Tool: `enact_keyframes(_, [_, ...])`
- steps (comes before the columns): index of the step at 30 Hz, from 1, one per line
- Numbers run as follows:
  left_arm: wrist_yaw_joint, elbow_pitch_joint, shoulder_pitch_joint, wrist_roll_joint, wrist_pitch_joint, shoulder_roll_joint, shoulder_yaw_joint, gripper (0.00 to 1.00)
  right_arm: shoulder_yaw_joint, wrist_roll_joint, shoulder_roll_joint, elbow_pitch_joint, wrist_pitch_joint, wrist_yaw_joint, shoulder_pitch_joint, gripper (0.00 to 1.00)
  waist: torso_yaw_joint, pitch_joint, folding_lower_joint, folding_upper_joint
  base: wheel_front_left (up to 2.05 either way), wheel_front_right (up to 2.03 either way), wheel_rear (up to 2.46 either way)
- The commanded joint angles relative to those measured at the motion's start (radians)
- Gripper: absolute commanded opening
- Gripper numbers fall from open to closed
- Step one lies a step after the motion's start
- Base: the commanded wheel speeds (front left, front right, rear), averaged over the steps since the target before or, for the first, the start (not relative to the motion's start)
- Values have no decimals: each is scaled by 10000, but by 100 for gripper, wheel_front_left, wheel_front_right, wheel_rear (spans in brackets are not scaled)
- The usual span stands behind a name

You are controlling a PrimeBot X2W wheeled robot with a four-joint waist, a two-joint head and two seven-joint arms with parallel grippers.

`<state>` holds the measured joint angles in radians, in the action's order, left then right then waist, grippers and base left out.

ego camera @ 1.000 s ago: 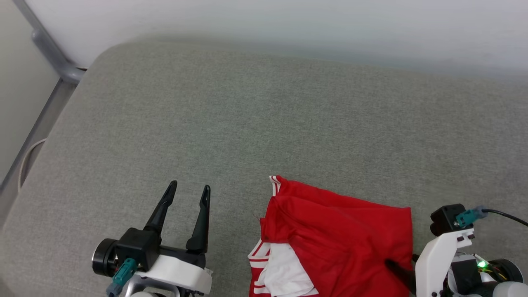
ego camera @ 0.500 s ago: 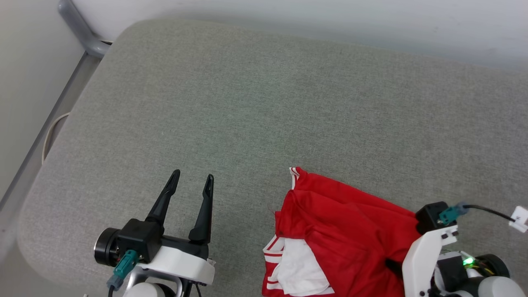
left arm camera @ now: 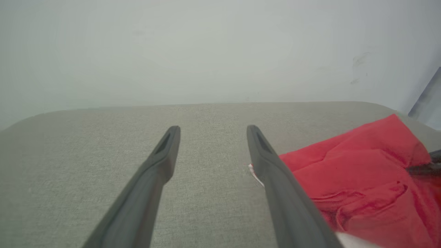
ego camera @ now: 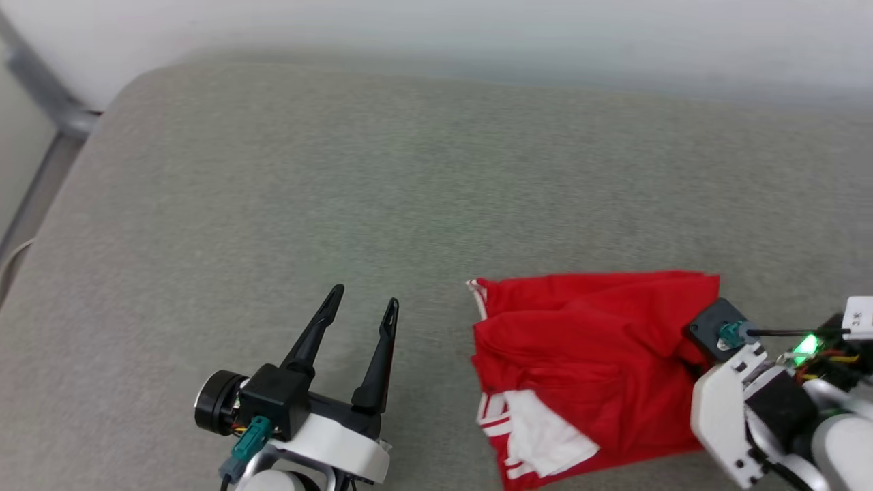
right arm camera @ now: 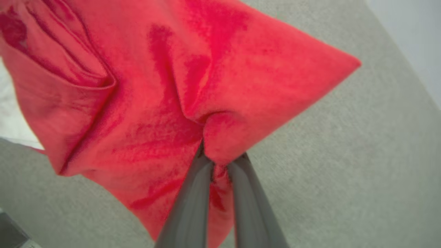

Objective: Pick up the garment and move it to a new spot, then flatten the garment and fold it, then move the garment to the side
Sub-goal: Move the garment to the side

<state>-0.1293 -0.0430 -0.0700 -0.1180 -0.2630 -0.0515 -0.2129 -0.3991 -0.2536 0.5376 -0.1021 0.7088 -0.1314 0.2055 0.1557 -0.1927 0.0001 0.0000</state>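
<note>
The garment [ego camera: 586, 354], a bright red jersey with a white sleeve panel and red-and-white striped trim, lies bunched on the grey cushion [ego camera: 341, 170] at the lower right of the head view. My right gripper [right arm camera: 220, 158] is shut on a pinch of its red fabric near the right edge, and the cloth puckers around the fingertips. In the head view the right wrist [ego camera: 723, 334] covers that spot. My left gripper [ego camera: 361, 307] stands open to the left of the garment [left arm camera: 355, 179], nothing between its fingers [left arm camera: 165, 144], above bare cushion.
A pale wall [ego camera: 477, 27] runs along the cushion's far edge. A grey metal rail [ego camera: 41, 102] stands past the cushion's rounded left corner. Bare cushion stretches ahead of and to the left of the garment.
My right gripper has shut on the garment's right edge and drawn it rightward and up, so the whole garment has shifted and turned. The head camera has shifted. The left gripper stays open.
</note>
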Motion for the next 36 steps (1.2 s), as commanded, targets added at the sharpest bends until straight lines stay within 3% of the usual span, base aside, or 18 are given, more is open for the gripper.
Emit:
enact_keyframes(1, [-15, 48, -186, -42, -21, 2, -35, 100, -235, 118, 433, -169, -149, 15, 268, 0, -566, 19, -1, 0, 0, 0, 0])
enact_keyframes(8, [-15, 226, -575, -78, -21, 6, -836, 100, -1393, 57, 3092, -264, -724, 15, 1397, 0, -1970, -512, -1, 0, 0, 0, 0])
enact_keyframes(13, [-15, 390, -1112, 9, -21, -26, -1363, 100, -1259, -339, 4194, 642, -1256, 20, 1987, 0, -2779, -1252, -1, 0, 0, 0, 0])
enact_keyframes(18, [-15, 724, -1896, 111, -21, -256, -1937, 100, -306, -131, 4479, 1908, -2186, 18, 2344, 0, -3340, -2197, -1, 0, 0, 0, 0])
enact_keyframes(24, [-15, 1272, -2830, 230, -21, -561, -2436, 100, 1102, 352, 4230, 3672, -3187, 18, 2752, 0, -3689, -3347, -1, 0, 0, 0, 0])
enact_keyframes(36, [-15, 2334, -3703, 363, -21, -1174, -2860, 100, 3068, 1454, 3774, 6413, -4655, 18, 3720, 0, -3572, -4648, -1, 0, 0, 0, 0])
